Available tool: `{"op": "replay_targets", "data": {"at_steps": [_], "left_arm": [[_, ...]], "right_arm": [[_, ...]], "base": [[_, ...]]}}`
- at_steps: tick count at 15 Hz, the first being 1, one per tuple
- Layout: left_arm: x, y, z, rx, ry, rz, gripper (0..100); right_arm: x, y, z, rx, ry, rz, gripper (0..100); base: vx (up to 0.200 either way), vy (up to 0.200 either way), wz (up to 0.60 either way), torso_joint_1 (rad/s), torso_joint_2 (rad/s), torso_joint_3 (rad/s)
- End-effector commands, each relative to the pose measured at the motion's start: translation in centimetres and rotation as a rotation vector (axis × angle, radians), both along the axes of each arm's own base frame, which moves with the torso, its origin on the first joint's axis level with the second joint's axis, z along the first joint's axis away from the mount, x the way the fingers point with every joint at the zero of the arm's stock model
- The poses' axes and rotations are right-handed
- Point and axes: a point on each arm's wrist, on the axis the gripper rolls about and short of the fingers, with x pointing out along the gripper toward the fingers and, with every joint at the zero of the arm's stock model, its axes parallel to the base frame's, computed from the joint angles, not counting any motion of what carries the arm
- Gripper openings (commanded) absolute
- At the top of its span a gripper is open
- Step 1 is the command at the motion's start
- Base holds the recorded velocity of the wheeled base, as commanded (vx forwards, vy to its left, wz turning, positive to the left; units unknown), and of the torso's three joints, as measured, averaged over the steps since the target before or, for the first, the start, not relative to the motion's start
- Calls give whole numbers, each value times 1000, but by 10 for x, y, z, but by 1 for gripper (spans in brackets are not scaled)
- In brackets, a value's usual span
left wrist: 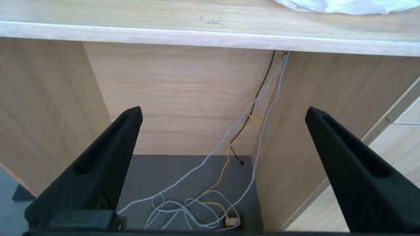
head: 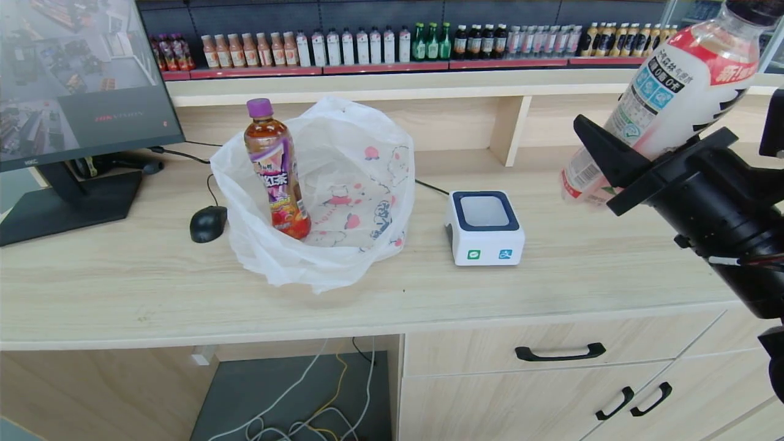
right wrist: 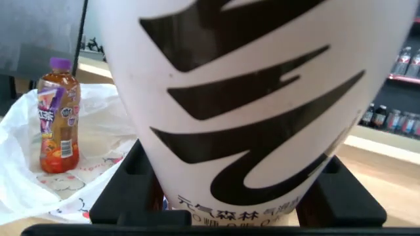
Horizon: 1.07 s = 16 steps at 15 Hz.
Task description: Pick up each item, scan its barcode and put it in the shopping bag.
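Note:
My right gripper (head: 637, 156) is shut on a white drink bottle (head: 664, 92) with a red and teal label, held tilted in the air to the right of the white barcode scanner (head: 485, 227). Up close that white bottle (right wrist: 249, 98) shows black stripes. A white shopping bag (head: 318, 196) stands open on the counter, left of the scanner, with a purple-capped tea bottle (head: 275, 171) upright inside it. The tea bottle (right wrist: 58, 118) and the bag (right wrist: 26, 177) also appear in the right wrist view. My left gripper (left wrist: 223, 170) hangs open in front of the counter, empty.
A monitor (head: 73, 79) and black mouse (head: 208, 223) sit at the counter's left. Shelves of bottles (head: 398, 46) line the back wall. Drawers with black handles (head: 560, 353) are under the counter (head: 122, 288); loose cables (left wrist: 216, 196) lie beneath.

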Motion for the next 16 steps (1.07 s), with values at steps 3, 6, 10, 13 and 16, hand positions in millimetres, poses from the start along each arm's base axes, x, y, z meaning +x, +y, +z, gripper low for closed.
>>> {"op": "replay_targets", "data": {"at_steps": [3,6,10,13,16], "left_arm": [[0,0,0,-3,-1,0,100],[0,0,0,-1,-1,0,100],[0,0,0,-4,-1,2,100],[0,0,0,-4,-1,2,100],[0,0,0,-7,-1,0,100]], "right_arm": [[2,-2,-13,98,94,-140,0],[7,-2,-14,103,100,-142,0],[9,-1,-14,124,110,-123,0],[8,-1,-14,124,110,-123,0],[11,0,-15,121,115,-122,0]], "base": [[0,0,0,0,0,0],[0,0,0,0,0,0],[0,200,0,6,-2,5],[0,200,0,4,1,4],[0,200,0,2,1,-1]]}}
